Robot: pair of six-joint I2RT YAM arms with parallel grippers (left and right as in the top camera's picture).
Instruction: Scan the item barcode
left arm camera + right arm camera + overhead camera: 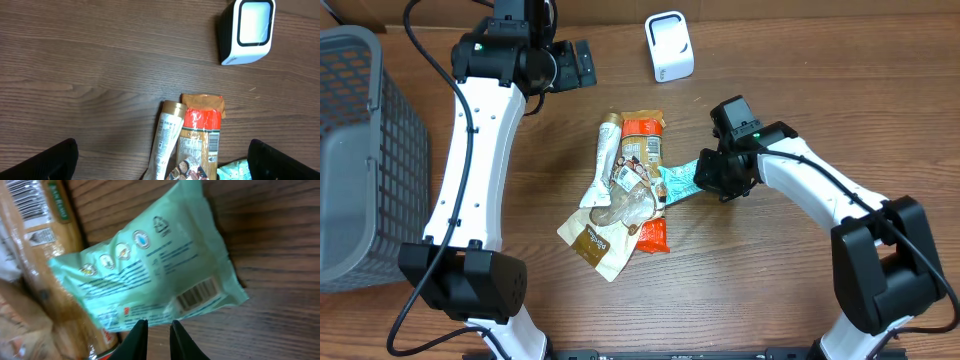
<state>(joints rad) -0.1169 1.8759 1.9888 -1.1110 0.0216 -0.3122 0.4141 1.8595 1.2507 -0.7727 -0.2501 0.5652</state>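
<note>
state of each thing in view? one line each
teal packet: lying flat, barcode up
orange packet: in pile, barcode up
right gripper: part open, just above teal packet's edge
left gripper: open, empty
scanner: upright, untouched
basket: upright

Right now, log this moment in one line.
left gripper open | right gripper over green packet edge | scanner standing apart | barcode not yet scanned

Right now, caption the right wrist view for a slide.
Jaws hover over the lower edge of a mint-green packet, barcode up, on the wood table.
</note>
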